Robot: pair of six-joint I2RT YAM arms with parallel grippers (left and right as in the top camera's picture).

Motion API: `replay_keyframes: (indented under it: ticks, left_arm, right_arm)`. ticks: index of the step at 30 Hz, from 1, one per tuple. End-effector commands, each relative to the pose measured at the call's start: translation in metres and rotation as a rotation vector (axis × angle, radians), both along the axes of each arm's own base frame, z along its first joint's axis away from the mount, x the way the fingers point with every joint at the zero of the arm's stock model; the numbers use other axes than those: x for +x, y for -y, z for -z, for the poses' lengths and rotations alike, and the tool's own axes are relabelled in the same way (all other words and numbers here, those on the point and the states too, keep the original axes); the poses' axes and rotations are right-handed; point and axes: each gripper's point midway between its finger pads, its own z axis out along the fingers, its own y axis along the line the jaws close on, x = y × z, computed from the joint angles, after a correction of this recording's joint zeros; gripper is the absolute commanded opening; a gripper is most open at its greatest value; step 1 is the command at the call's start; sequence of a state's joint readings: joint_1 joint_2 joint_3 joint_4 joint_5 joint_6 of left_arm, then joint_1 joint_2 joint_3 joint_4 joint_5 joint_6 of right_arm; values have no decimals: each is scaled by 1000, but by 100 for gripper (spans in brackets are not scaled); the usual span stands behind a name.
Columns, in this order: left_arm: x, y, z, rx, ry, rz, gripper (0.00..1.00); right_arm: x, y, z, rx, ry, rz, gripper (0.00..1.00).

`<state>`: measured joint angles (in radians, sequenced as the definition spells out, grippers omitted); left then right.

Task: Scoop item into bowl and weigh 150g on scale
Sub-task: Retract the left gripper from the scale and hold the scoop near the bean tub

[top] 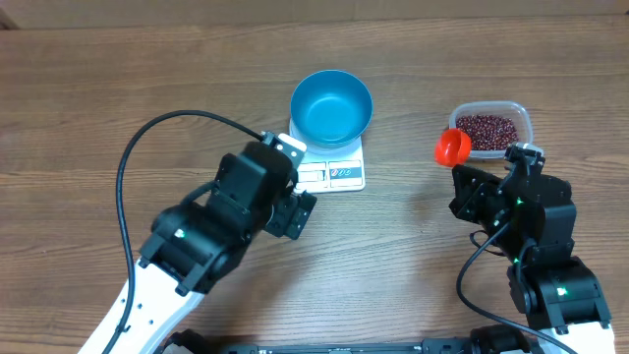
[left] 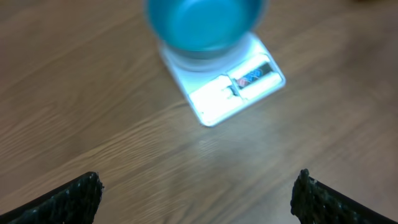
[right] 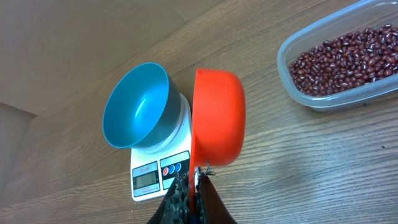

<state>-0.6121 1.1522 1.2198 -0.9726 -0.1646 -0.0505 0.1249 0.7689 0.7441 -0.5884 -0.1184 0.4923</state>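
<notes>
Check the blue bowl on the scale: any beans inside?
Empty. The bowl shows a bare blue interior; the beans sit in the tub.

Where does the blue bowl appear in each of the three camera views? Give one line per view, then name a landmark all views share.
Overhead: blue bowl top centre, on the white scale.
Left wrist: bowl at the top edge, cut off, blurred.
Right wrist: bowl left of centre, beside the red-orange scoop.
Shared landmark: the scale under the bowl, in all three.
</notes>
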Motion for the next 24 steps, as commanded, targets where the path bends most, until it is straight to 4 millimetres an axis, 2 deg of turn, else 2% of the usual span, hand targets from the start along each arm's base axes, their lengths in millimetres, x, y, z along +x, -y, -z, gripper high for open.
replay_keyframes:
  ticks: [1,7,13,24]
  left_arm:
    - [-4,19,-24,-116,-1,237,100]
    - [9,-5,-29,-199,-16,173,100]
    - [9,-6,-28,-170,-5,209,100]
    - [8,-11,-25,-107,6,234,100]
  right_arm:
    - [1,3,-6,-14,19,8,4]
    - [-1,3,-2,-17,0,8,4]
    - [-7,4,7,-37,-41,-2,4]
    - [-10,4,11,-39,-59,-3,4]
